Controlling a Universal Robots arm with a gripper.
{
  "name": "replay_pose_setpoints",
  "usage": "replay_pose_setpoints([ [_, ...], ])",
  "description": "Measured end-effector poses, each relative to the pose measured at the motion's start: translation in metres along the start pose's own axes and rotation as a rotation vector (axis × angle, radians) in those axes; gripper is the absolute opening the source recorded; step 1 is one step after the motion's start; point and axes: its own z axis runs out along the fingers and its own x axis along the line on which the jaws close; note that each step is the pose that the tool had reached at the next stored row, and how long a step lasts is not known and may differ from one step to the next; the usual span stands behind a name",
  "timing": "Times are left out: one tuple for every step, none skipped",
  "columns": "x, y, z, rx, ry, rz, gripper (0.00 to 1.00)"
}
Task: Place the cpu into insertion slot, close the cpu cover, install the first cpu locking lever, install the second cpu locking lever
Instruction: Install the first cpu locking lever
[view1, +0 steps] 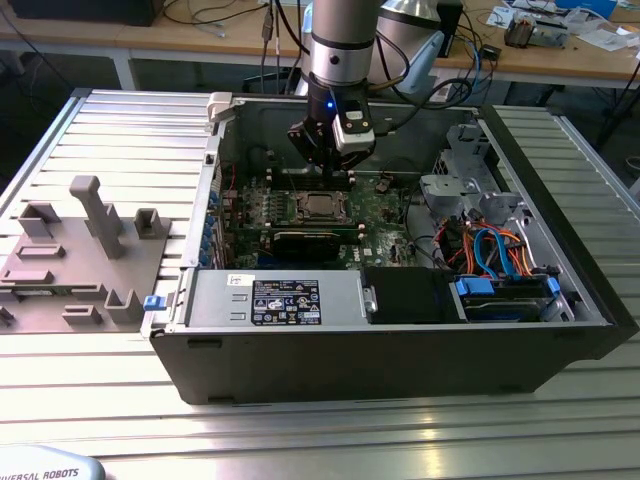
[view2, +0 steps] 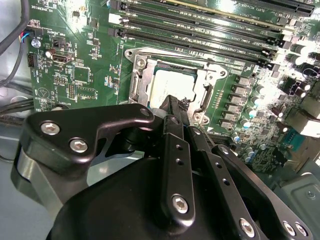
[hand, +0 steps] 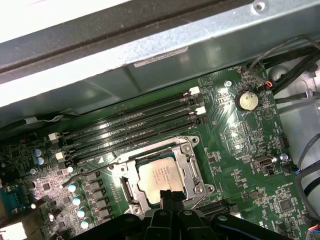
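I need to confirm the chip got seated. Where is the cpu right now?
The cpu lies flat in the insertion slot on the green motherboard, framed by the cpu cover, beside the long memory slots; the gripper hovers at its edge in both wrist views.

The silvery square cpu (hand: 161, 176) lies flat in the slot (view2: 139, 62) on the green board. The cover (hand: 192, 171), a thin metal frame, lies closed around it in both wrist views.

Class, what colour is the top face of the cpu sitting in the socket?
Silvery-grey metal; the cpu shows best in the first wrist view.
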Motion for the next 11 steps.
replay_pose_setpoints([
  [0.0,0.0,0.0,0.0,0.0,0.0,0.11],
  [0.0,0.0,0.0001,0.0,-0.0001,-0.002,0.11],
  [0.0,0.0,0.0001,0.0,-0.0001,-0.002,0.11],
  [0.0,0.0,0.0001,0.0,-0.0001,-0.003,0.11],
  [0.0,0.0,0.0002,0.0,-0.0001,-0.004,0.11],
  [0.0,0.0,0.0002,0.0,-0.0002,-0.005,0.11],
  [0.0,0.0,0.0002,0.0001,-0.0002,-0.005,0.11],
  [0.0,0.0,0.0002,0.0002,-0.0003,-0.006,0.11],
  [0.0,0.0,0.0002,0.0002,-0.0003,-0.007,0.11],
  [0.0,0.0,0.0003,0.0002,-0.0003,-0.008,0.11],
  [0.0,0.0,0.0003,0.0002,-0.0003,-0.009,0.11],
])
